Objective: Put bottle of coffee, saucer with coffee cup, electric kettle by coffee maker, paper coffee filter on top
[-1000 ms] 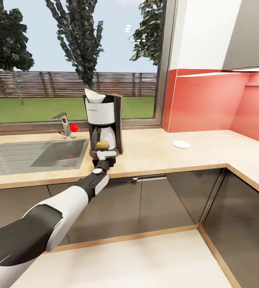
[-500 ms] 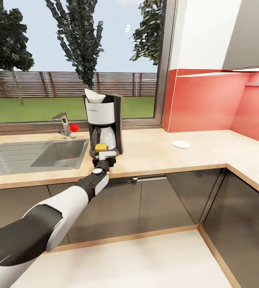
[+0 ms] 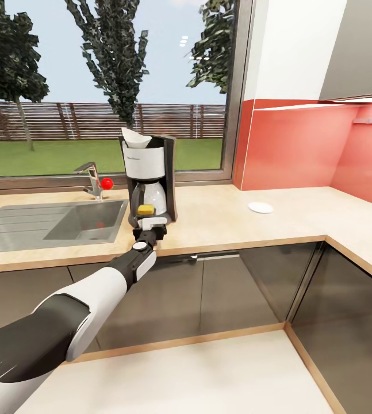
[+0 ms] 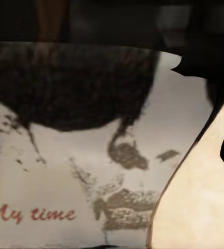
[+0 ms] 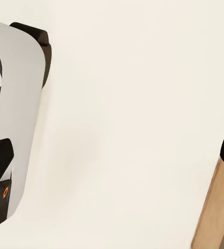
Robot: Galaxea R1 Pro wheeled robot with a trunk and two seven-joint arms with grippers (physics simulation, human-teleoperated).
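Bright even daylight through window (image 3: 105, 86); soft faint shadows on kitchen countertop (image 3: 220, 221). Render slightly soft, blocky. Left wrist close-up dim, blurred; right wrist pale, washed-out.

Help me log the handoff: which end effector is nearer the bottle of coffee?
Left. The left end effector is at the bottle of coffee, in front of the coffee maker. The right end effector faces a pale surface elsewhere.
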